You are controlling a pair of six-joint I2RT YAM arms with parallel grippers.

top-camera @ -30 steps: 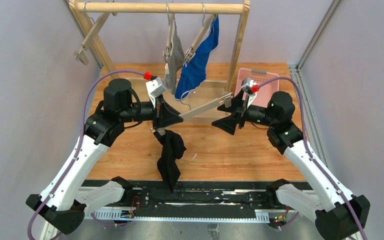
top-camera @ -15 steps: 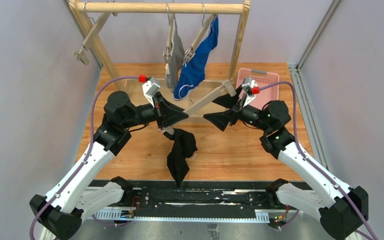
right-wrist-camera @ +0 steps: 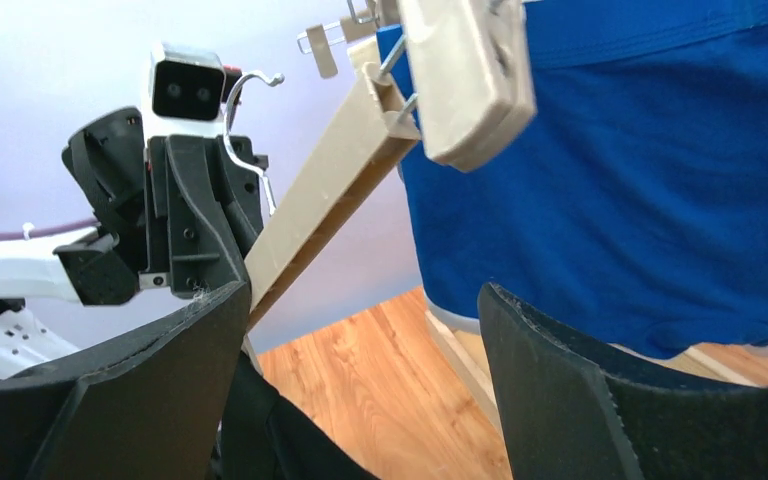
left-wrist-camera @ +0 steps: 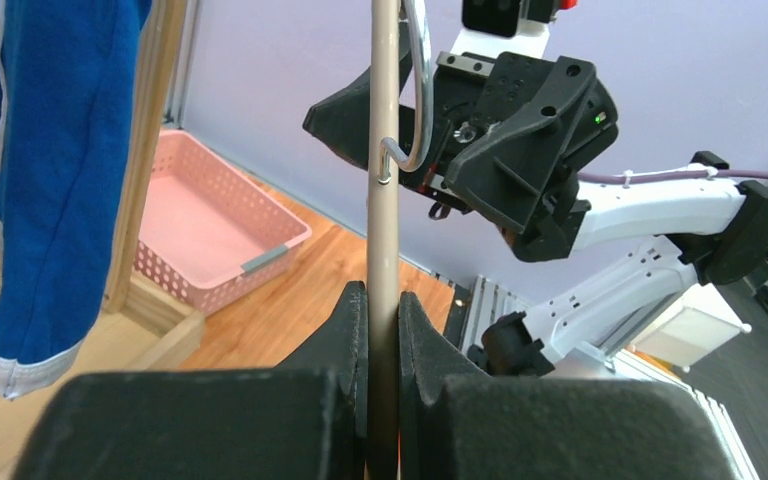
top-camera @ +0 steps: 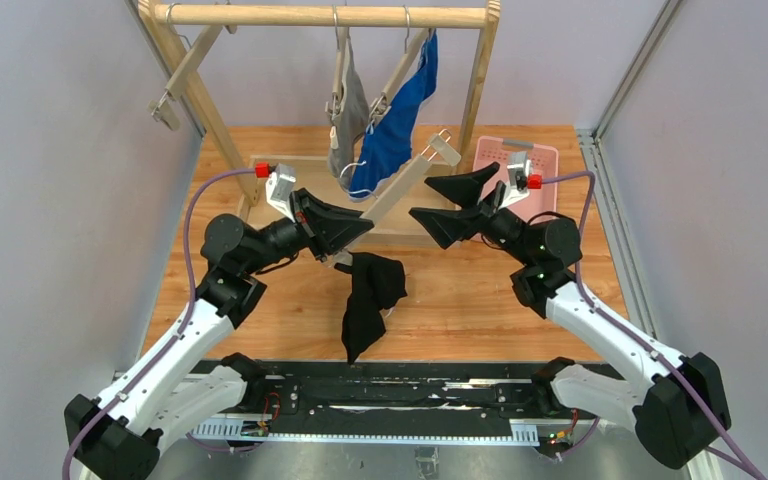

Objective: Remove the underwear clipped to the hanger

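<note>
My left gripper (top-camera: pixel 357 228) is shut on the beige bar of a clip hanger (top-camera: pixel 405 185) and holds it tilted, far end up. In the left wrist view the bar (left-wrist-camera: pixel 385 200) runs up from between the pressed jaws. The black underwear (top-camera: pixel 368 300) hangs from the hanger's lower clip, just below my left gripper. The hanger's upper clip (top-camera: pixel 443 148) is bare. My right gripper (top-camera: pixel 422 198) is open and empty, just right of the bar, below that clip (right-wrist-camera: pixel 465 70). The grey underwear (top-camera: pixel 346 125) and blue underwear (top-camera: pixel 397 125) hang clipped on the rack.
A wooden rack (top-camera: pixel 325 15) spans the back of the table, with an empty hanger (top-camera: pixel 175 85) at its left. A pink basket (top-camera: pixel 535 160) sits at the back right, behind my right arm. The blue underwear (right-wrist-camera: pixel 640 180) hangs close beyond my right fingers.
My left gripper has turned the hanger with the black underwear, tilting it steeper. My right gripper has moved back and up beside the bar, jaws open.
</note>
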